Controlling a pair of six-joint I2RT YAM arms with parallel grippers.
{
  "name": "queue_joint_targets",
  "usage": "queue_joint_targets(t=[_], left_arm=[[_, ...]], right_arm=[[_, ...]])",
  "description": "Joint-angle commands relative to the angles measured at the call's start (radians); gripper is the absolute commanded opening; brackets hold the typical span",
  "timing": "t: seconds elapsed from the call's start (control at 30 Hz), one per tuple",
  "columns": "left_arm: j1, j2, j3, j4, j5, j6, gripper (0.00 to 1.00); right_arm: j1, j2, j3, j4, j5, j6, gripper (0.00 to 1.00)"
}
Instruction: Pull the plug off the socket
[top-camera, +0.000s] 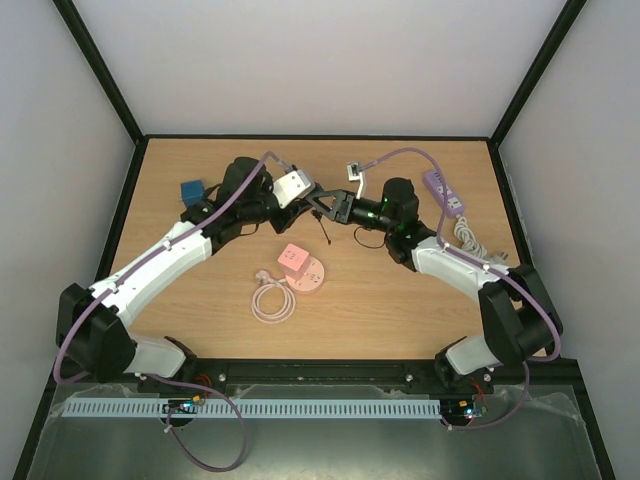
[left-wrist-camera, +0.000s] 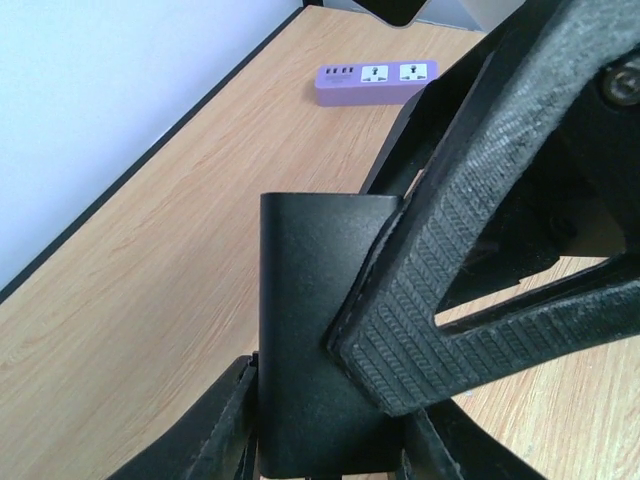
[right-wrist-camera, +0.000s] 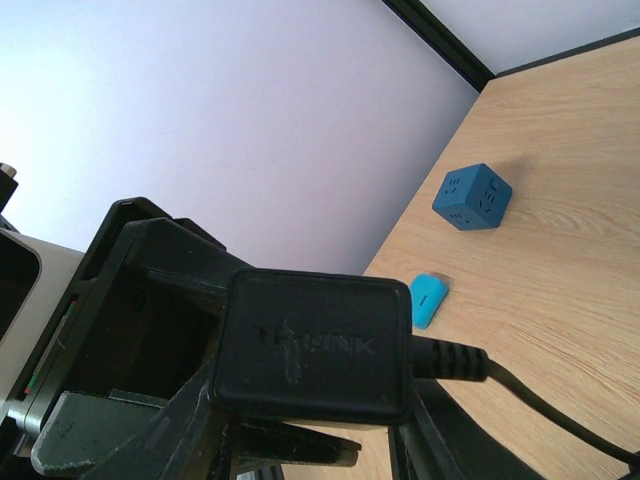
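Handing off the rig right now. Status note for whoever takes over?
Left gripper: shut on a black block.
Right gripper: shut on the black adapter, with its cable trailing off.
The two grippers meet nose to nose over the middle of the table.
Done: both ends are grasped.
Unclear: no view shows whether block and adapter are joined or apart.
Left to do: probably pull the arms apart, then check for a gap.

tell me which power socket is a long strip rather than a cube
The purple power strip on the far right. The blue socket at far left and the pink socket in the middle are cubes.
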Motion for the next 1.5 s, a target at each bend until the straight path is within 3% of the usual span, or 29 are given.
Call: queue_joint_targets(t=[0.0, 0.17, 0.3, 0.5, 0.83, 1.07, 1.2, 1.47], left_arm=[[-0.002, 0.003, 0.032, 0.018, 0.025, -0.017, 0.27], [-0.002, 0.005, 0.034, 0.02, 0.022, -0.023, 0.23], [0.003, 0.006, 0.031, 0.018, 0.02, -0.03, 0.2], [0.05, -0.001, 0.002, 0.035, 0.034, -0.053, 0.17], [0.19, 0.059, 0.006, 0.021, 0.094, -0.101, 0.17], [0.341, 0.179, 0.029, 0.001, 0.155, -0.142, 0.18], [0.422, 0.267, 0.047, -0.001, 0.204, -0.168, 0.19], [0.549, 0.473, 0.149, -0.039, 0.284, -0.199, 0.2]], right_arm=[[-0.001, 0.013, 0.006, 0.08, -0.031, 0.021, 0.15], [0.0, 0.015, 0.007, 0.079, -0.028, 0.025, 0.19], [-0.001, 0.009, 0.008, 0.062, -0.02, 0.006, 0.37], [-0.002, -0.017, 0.04, -0.025, 0.005, -0.078, 0.7], [-0.006, -0.065, 0.081, -0.2, 0.044, -0.24, 0.98], [-0.009, -0.096, 0.198, -0.414, 0.082, -0.395, 0.98], [-0.009, -0.11, 0.253, -0.489, 0.149, -0.385, 0.98], [-0.009, -0.122, 0.446, -0.657, 0.135, -0.426, 0.98]])
